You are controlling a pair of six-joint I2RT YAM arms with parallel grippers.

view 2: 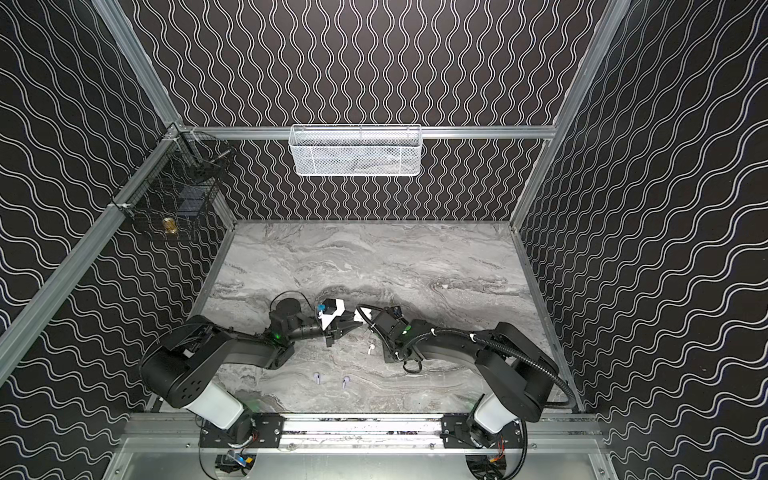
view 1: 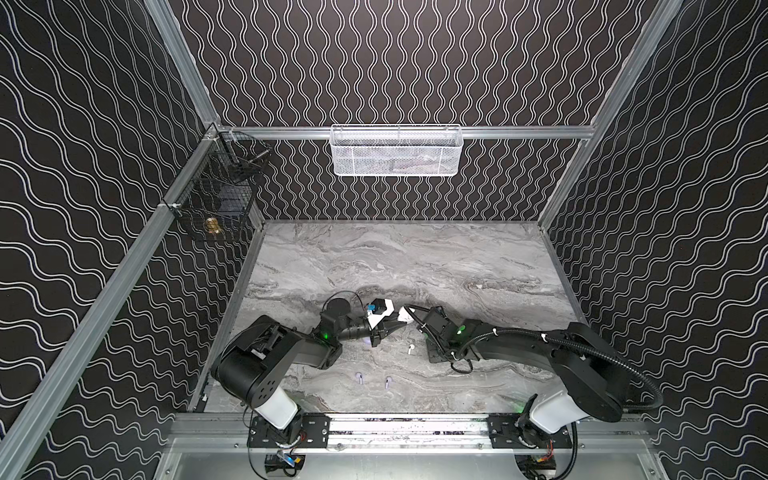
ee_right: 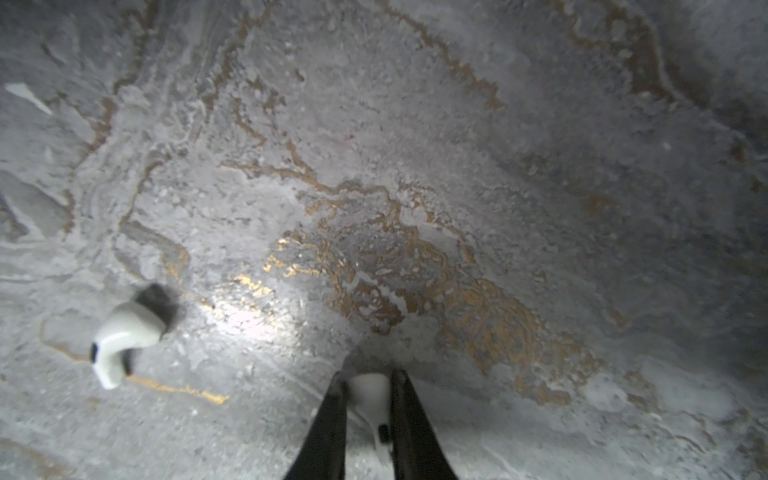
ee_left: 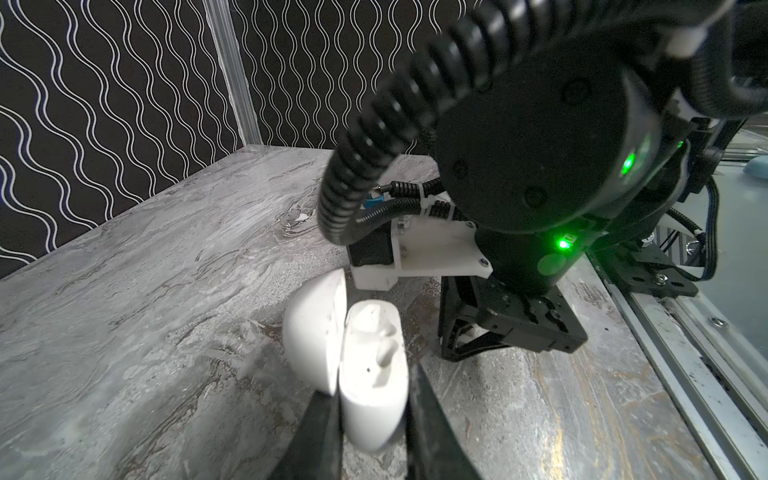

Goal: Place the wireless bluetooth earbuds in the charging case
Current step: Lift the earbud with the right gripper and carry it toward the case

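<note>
1. the left gripper [ee_left: 374, 409] is clamped on the lower half of the white charging case [ee_left: 374, 365], and the lid [ee_left: 316, 332] stands swung open beside the moulded hollows.
2. whether a bud already sits in the case, i cannot tell.
3. the right gripper [ee_right: 369, 376] points down at the marble table [ee_right: 457, 166] just past the case, its fingers pressed together on a white earbud [ee_right: 368, 395].
4. a second white earbud [ee_right: 124, 336] lies loose on the table near the case. In both top views this earbud [view 1: 410, 348] [view 2: 369, 347] sits just beside the right gripper.
5. two lavender earbuds [view 1: 359, 377] [view 1: 387, 381] lie side by side, well apart from the case, on its side toward the arm bases.
</note>
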